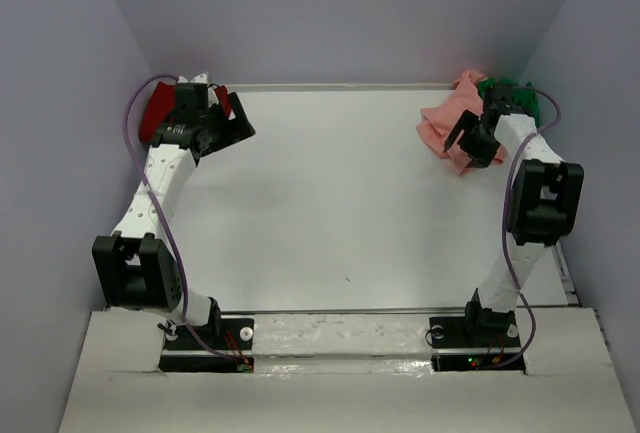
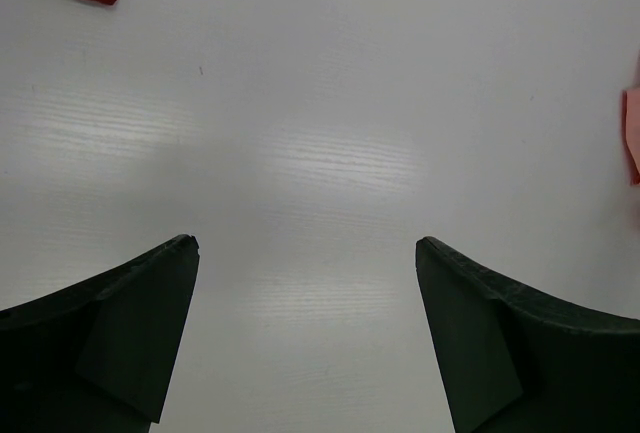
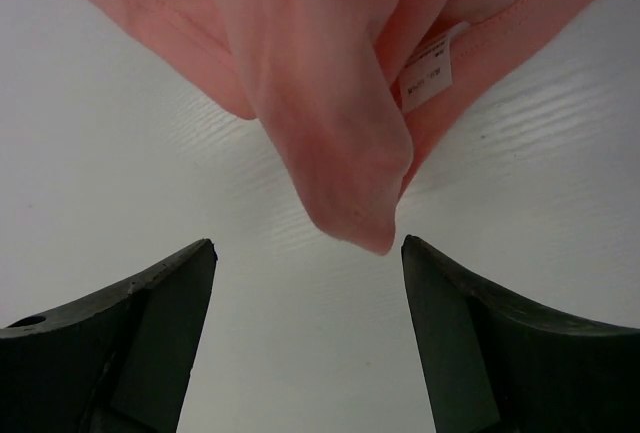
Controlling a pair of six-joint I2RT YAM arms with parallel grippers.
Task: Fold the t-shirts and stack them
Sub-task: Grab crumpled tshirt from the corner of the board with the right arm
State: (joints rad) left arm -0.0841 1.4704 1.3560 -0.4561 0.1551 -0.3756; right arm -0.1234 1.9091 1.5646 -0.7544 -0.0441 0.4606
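R gripper (image 3: 308, 245): jaws spread wide, no grip. Crumpled salmon-pink soft cloth t-shirt (image 3: 320, 83) just ahead of fingertips; small white tag (image 3: 427, 78) ahead-right.

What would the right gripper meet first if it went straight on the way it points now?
Most likely the pink shirt: a fold of it lies just ahead of the open right gripper, about centred. Depth is unclear, so it might brush the table first.

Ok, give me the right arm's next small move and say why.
Probably ease forward a little, to bring cloth between the right jaws. They stand open with nothing in them, and a loose fold of the crumpled salmon-pink shirt ends just ahead of them, roughly centred on the gap.
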